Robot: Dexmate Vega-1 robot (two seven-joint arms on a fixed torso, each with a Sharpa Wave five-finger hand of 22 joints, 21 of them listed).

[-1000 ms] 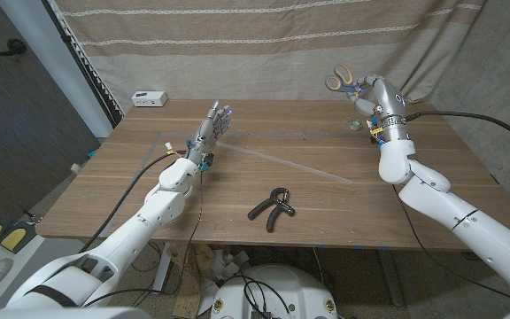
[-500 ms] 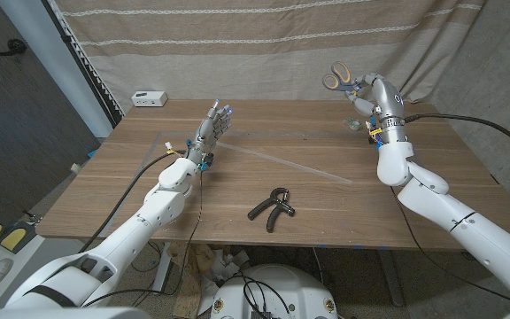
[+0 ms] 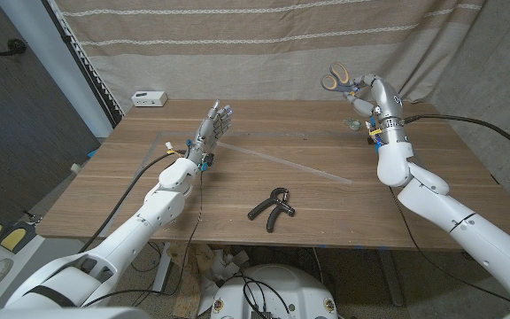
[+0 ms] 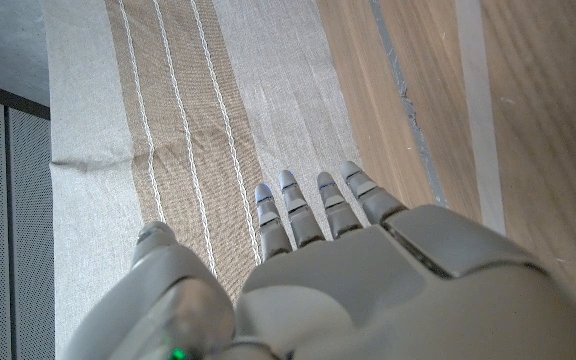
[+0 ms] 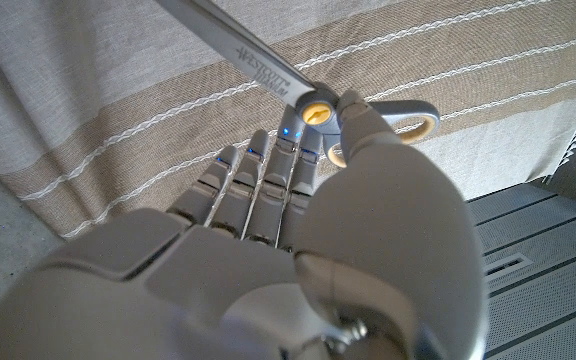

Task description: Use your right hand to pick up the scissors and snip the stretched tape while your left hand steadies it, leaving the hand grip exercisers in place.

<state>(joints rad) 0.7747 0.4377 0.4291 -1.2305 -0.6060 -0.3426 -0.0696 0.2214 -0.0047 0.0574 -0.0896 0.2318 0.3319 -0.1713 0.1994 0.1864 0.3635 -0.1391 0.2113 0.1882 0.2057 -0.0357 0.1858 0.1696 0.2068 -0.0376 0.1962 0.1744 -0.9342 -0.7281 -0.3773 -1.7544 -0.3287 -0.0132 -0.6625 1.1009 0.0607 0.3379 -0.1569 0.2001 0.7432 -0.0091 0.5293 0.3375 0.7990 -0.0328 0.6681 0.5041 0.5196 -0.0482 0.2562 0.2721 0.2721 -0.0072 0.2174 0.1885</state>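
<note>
The right hand (image 3: 370, 90) is raised above the far right of the tabletop (image 3: 326, 199), gripping the scissors (image 3: 337, 79) near their pivot. The left hand (image 3: 212, 127) holds nothing, fingers straight, by the stretched tape (image 3: 282, 162). A grip exerciser (image 3: 272, 205) lies nearer, between the arms.

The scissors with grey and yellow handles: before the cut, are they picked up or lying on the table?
Picked up. The right hand holds the grey-and-yellow-handled scissors raised above the wooden table; the right wrist view shows fingers at their pivot.
</note>
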